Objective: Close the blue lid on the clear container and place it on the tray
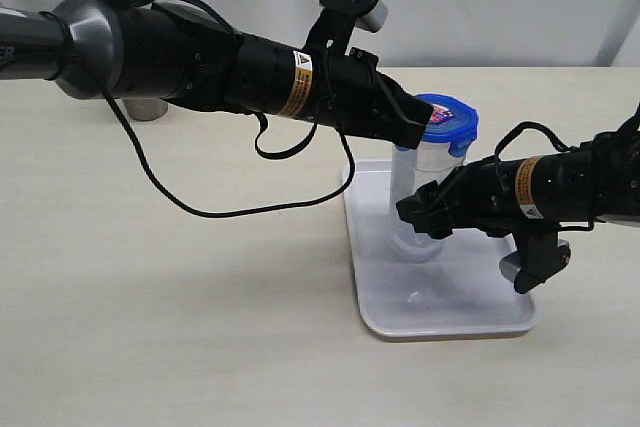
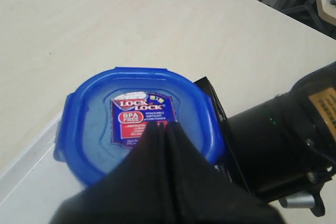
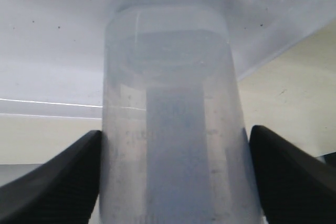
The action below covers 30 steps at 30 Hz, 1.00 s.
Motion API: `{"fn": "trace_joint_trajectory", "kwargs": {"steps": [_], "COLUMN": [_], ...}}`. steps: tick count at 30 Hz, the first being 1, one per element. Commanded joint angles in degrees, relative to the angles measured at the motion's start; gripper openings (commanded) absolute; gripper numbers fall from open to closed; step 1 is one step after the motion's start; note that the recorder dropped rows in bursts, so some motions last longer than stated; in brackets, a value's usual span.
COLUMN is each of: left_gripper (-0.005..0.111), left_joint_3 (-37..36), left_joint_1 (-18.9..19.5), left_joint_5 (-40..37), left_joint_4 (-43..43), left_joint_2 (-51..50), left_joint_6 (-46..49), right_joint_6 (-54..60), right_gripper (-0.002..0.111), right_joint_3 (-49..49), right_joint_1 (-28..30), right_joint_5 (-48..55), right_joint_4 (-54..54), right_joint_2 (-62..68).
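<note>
The clear container (image 1: 438, 162) stands upright on the white tray (image 1: 440, 299), with the blue lid (image 1: 452, 117) seated on its top. My left gripper (image 1: 425, 127) is shut, and its joined fingertips rest at the lid's near left edge. In the left wrist view the blue lid (image 2: 89, 129) fills the middle, under my left gripper (image 2: 167, 127). My right gripper (image 1: 420, 209) grips the container low on its body. In the right wrist view its fingers (image 3: 63, 171) flank the translucent wall of the clear container (image 3: 173, 119), and the tray (image 3: 52, 35) lies beneath.
A steel cup (image 1: 150, 109) stands at the back left, half hidden behind the left arm. A black cable (image 1: 230, 213) sags from that arm over the table beside the tray's left rim. The right arm's body reaches in over the tray's right side.
</note>
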<state>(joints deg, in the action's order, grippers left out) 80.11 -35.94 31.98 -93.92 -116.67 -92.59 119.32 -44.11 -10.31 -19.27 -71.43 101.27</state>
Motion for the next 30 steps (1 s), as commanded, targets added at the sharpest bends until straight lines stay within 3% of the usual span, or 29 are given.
{"fn": "trace_joint_trajectory", "kwargs": {"steps": [1, 21, 30], "left_gripper": [0.0, 0.0, 0.0], "left_joint_3": [-2.7, -2.7, -2.7], "left_joint_1": [-0.1, -0.1, -0.1], "left_joint_5": [-1.6, -1.2, 3.2], "left_joint_4": [-6.0, -6.0, -6.0], "left_joint_2": [-2.8, -2.8, -2.8], "left_joint_6": [-0.1, 0.0, 0.0], "right_joint_6": [1.9, 1.9, 1.9], "right_gripper": [0.005, 0.005, 0.005], "right_joint_3": [-1.2, -1.2, -1.2], "right_joint_1": [0.2, 0.2, 0.2], "right_joint_5": [-4.4, -4.4, -1.5], "right_joint_4": [3.3, 3.3, 3.1], "right_joint_2": [-1.8, -1.8, -1.8]}}
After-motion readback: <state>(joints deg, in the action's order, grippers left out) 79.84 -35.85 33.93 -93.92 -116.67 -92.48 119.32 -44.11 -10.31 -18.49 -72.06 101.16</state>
